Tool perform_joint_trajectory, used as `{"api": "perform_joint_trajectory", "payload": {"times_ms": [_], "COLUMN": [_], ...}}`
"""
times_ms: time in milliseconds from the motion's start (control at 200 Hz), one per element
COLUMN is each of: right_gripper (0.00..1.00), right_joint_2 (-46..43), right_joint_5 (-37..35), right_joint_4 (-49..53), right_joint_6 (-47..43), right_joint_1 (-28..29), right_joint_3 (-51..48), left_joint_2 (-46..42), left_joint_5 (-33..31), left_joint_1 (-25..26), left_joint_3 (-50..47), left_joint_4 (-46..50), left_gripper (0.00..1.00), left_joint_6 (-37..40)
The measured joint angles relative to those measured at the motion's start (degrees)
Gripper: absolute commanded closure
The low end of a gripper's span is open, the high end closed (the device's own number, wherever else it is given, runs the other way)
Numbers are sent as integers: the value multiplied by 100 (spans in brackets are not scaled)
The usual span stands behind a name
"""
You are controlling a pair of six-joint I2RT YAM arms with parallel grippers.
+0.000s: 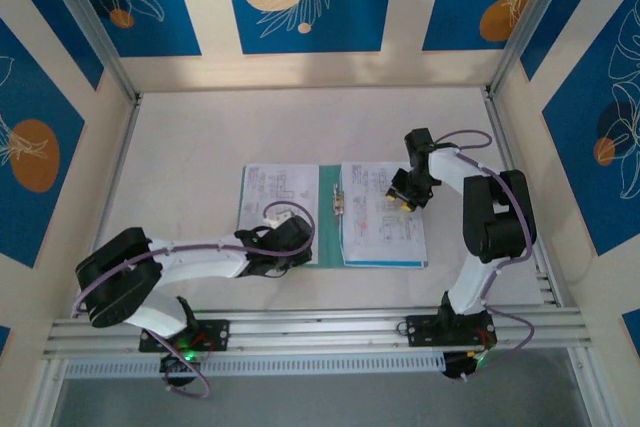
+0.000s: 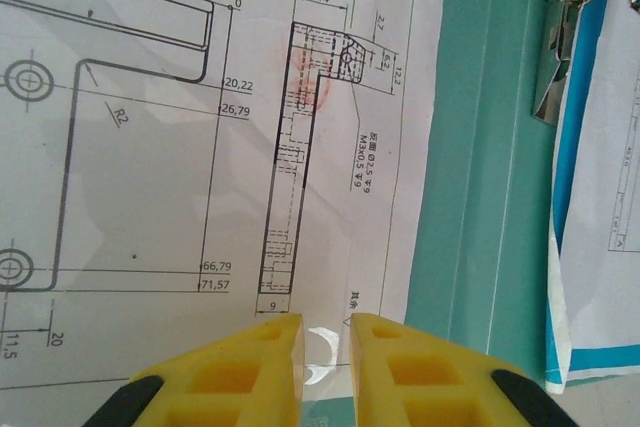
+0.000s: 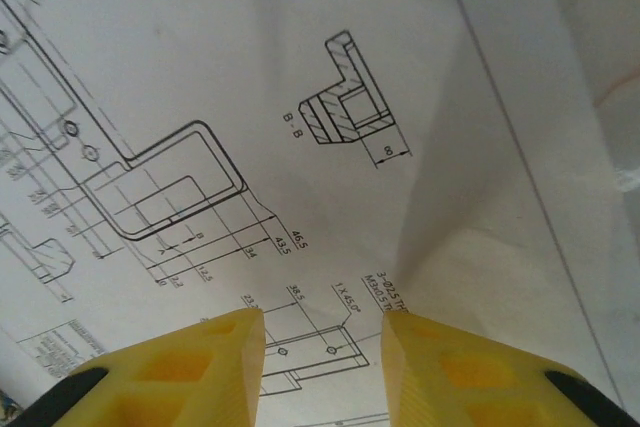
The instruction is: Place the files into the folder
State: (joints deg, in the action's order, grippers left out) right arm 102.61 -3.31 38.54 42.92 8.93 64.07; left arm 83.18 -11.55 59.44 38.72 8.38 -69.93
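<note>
- Looking down from the top external view, the folder [image 1: 326, 239] lies open on the worktop [image 1: 180, 147], its teal-green showing along the spine and the outer edges.
- The files [image 1: 265, 192] are spread across both halves of it, with printed sheets left and right of the metal clip [image 1: 337, 203] at the spine.
- The left claw [image 1: 290, 239] sits at the near right corner of the left sheet. The right claw [image 1: 404, 199] is over the right sheet, near its right edge.
- From the left wrist, the left claw [image 2: 325, 322] has its yellow fingers almost together, with only a slim gap at the near edge of a drawing sheet [image 2: 150, 197]. I cannot tell whether they pinch it.
- Folder [image 2: 490, 197] teal lies just right of that sheet, and beyond it are the clip [image 2: 555, 77] and a blue-edged sheet [image 2: 612, 197].
- From the right wrist, the right claw [image 3: 323, 315] has its fingers clearly apart and grips nothing. Below them is a printed sheet [image 3: 250, 97], which rises in a crease beside the right finger.
</note>
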Motion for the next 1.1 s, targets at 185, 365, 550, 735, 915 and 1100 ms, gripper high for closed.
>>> {"api": "perform_joint_trajectory", "payload": {"times_ms": [185, 365, 550, 735, 915, 1100], "right_gripper": [63, 63, 61, 54, 48, 51], "right_joint_2": [55, 116, 109, -50, -461, -649], "right_joint_5": [61, 81, 79, 76, 46, -96], "right_joint_4": [-28, -31, -44, 59, 157, 240], "right_joint_6": [61, 61, 61, 63, 59, 55], "right_joint_1": [87, 140, 175, 306, 479, 876], "right_joint_3": [0, 11, 11, 120, 455, 872], "left_joint_2": [-26, -52, -118, -120, -195, -256], "left_joint_5": [0, 0, -2, -2, -4, 0], "left_joint_1": [0, 0, 0, 0, -7, -44], "left_joint_3": [-7, -31, -59, -68, -192, -345], "left_joint_4": [-2, -2, 0, 2, 20, 22], "left_gripper": [82, 82, 82, 82, 82, 84], "left_joint_6": [0, -2, 0, -2, 0, 0]}}
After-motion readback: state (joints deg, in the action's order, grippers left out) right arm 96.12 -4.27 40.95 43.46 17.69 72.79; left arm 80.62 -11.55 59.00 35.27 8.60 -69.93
